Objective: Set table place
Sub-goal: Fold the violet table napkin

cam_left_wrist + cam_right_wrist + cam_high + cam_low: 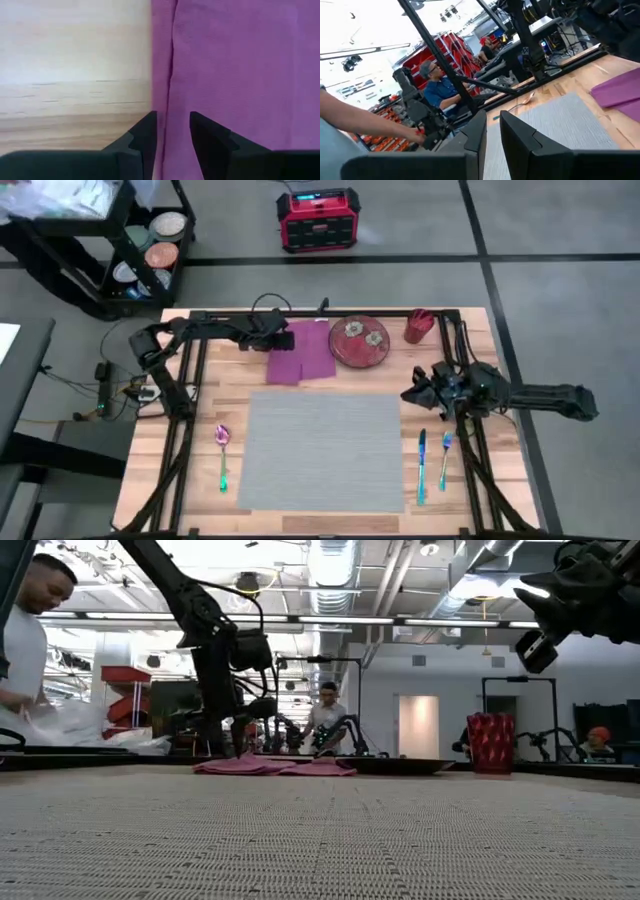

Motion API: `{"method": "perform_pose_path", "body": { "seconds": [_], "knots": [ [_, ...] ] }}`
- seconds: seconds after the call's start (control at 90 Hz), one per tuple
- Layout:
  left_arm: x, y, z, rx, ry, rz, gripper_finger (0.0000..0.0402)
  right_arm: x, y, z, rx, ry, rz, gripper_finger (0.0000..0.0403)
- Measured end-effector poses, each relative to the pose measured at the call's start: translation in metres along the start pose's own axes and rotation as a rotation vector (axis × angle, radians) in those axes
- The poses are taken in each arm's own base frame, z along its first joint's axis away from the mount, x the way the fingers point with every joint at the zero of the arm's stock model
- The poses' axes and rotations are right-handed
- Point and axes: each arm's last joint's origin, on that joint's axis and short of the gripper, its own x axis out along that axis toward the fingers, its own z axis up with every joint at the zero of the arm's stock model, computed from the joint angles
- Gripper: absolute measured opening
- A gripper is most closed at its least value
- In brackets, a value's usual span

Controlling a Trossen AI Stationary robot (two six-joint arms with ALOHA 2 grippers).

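From above, the grey placemat [322,450] is seen centred on the table [470,515]; the left gripper [287,340] is held over the magenta napkin [300,352]. In the left wrist view, its fingers [145,137] are slightly parted. In the right wrist view, the right gripper [492,131] is narrowly parted, raised, empty.

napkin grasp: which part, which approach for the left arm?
Take the napkin at its left edge, from straight above. It lies flat on the table with a fold ridge just inside that edge, and the left gripper already sits open over it, jaws astride the edge. A pinch there should lift it.
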Motion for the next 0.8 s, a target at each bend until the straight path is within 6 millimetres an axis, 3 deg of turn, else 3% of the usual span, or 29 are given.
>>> {"method": "perform_pose_path", "body": {
  "seconds": [0.111,0.3,0.522,0.667,0.8],
  "knots": [
    [0.013,0.007,-0.007,-0.020,0.026,0.022,0.0098,0.000,0.000,0.000,0.000,-0.001,0.000,0.0043],
    [0.023,0.002,-0.009,-0.059,0.019,-0.107,0.0091,0.000,0.000,0.000,0.009,-0.001,0.000,0.0044],
    [0.022,0.003,-0.005,-0.086,0.040,-0.137,0.0009,0.000,0.000,0.000,0.009,0.001,-0.001,0.0043],
    [0.014,0.002,-0.007,-0.076,0.100,-0.197,0.0002,0.000,0.000,0.000,0.011,0.004,-0.004,0.0042],
    [-0.008,0.003,-0.003,-0.078,0.086,-0.248,0.0001,0.000,-0.001,-0.001,0.011,0.012,-0.009,0.0042]
  ]
}}
